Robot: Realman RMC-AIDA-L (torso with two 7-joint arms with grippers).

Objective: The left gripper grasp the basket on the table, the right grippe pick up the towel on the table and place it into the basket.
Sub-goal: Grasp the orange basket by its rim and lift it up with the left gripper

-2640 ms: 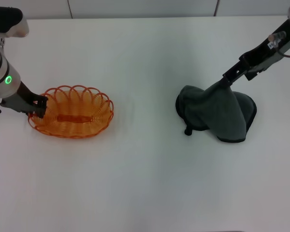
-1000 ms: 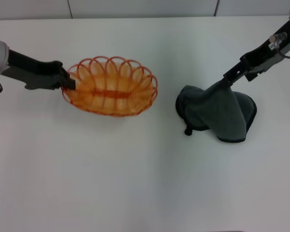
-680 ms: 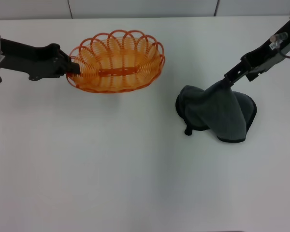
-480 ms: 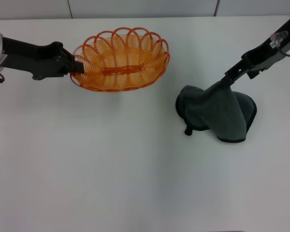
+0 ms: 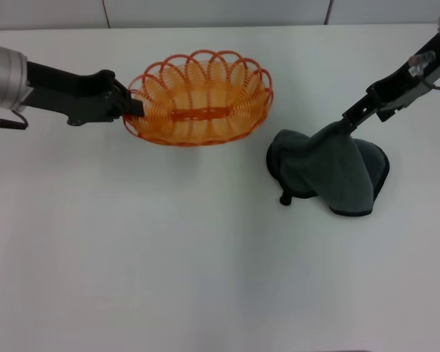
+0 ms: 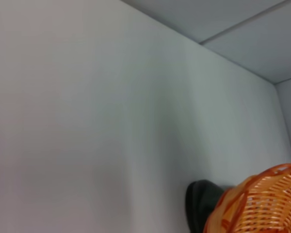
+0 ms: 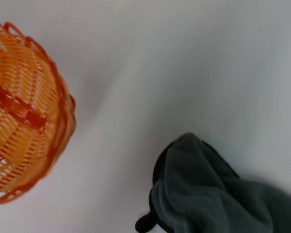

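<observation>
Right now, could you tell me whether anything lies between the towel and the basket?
Nothing visible does: only bare table separates the towel, pinched by the right gripper, from the basket held by the left gripper.

An orange wire basket (image 5: pixel 199 99) with looped rim, a dark grey-green towel (image 5: pixel 330 172) edged black, a white table (image 5: pixel 169 249).
</observation>
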